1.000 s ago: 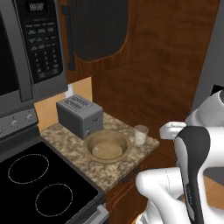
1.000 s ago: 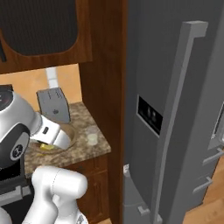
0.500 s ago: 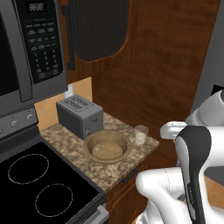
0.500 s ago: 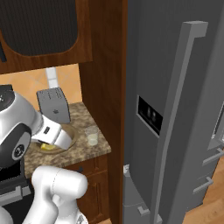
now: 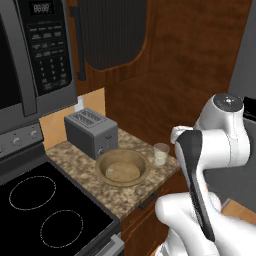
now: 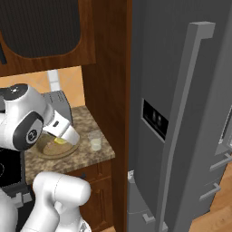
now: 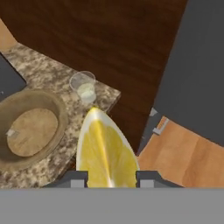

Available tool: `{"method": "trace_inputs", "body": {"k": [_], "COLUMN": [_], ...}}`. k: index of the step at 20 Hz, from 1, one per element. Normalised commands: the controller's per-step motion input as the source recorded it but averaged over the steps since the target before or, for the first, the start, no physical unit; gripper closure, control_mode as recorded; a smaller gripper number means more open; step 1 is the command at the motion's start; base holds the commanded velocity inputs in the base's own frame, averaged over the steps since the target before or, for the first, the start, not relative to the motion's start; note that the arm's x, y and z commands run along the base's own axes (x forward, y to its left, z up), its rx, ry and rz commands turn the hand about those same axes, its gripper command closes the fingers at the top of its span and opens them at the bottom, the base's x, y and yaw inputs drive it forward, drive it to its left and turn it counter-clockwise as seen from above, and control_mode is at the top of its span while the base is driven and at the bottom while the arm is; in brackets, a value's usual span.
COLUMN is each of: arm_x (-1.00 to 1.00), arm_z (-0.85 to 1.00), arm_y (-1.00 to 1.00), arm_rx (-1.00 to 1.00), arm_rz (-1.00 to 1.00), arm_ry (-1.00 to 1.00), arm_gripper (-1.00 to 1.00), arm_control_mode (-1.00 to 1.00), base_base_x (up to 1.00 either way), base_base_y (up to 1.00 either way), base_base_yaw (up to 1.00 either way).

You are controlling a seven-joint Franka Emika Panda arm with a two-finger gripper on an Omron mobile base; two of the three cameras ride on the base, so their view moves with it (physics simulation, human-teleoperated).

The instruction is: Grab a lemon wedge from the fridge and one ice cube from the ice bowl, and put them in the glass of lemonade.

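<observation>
My gripper [image 7: 109,179] is shut on the lemon wedge [image 7: 105,153], a bright yellow slice that pokes up between the two finger tips. In the right base view the hand holds the lemon wedge [image 6: 60,141] in front of the ice bowl [image 6: 47,153], left of the glass of lemonade [image 6: 95,140]. Ahead of the wedge, near the counter's corner, stands the glass of lemonade [image 7: 84,86]. The tan ice bowl [image 7: 60,127] lies to its left with one small ice cube [image 7: 11,132] in it. On the right rises the grey fridge [image 6: 181,113], its doors closed.
A grey toaster [image 5: 90,131] stands behind the ice bowl [image 5: 102,162], and the glass of lemonade [image 5: 161,153] is at the bowl's right. A black stove top [image 5: 45,215] and a microwave [image 5: 30,55] are to the left. A brown cabinet wall separates counter and fridge.
The arm has shifted slightly toward the counter with the lemon wedge still in the gripper. Bowl, glass and toaster have not moved.
</observation>
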Motion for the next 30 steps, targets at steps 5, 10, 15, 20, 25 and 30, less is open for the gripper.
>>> {"method": "trace_inputs", "body": {"k": [5,10,15,20,25,30], "arm_x": [1.0,0.9,0.75,0.47,0.35,0.22], "arm_z": [-0.58,-0.56,-0.44,-0.31,-0.34,-0.15], "arm_y": [-0.01,0.0,0.0,0.0,0.0,0.0], "arm_rx": [0.08,0.04,0.0,0.0,0.0,0.0], "arm_rz": [-0.02,0.01,0.0,0.0,0.0,0.0], "arm_ry": [0.17,0.12,-0.01,-0.03,0.0,0.0], "arm_gripper": [1.0,1.0,1.0,1.0,1.0,1.0], "arm_control_mode": [-1.0,-1.0,-1.0,-1.0,-1.0,-1.0], "base_base_x": [0.0,0.0,0.0,0.0,0.0,0.0], "base_base_y": [0.0,0.0,0.0,0.0,0.0,0.0], "base_base_yaw": [0.0,0.0,0.0,0.0,0.0,0.0]}}
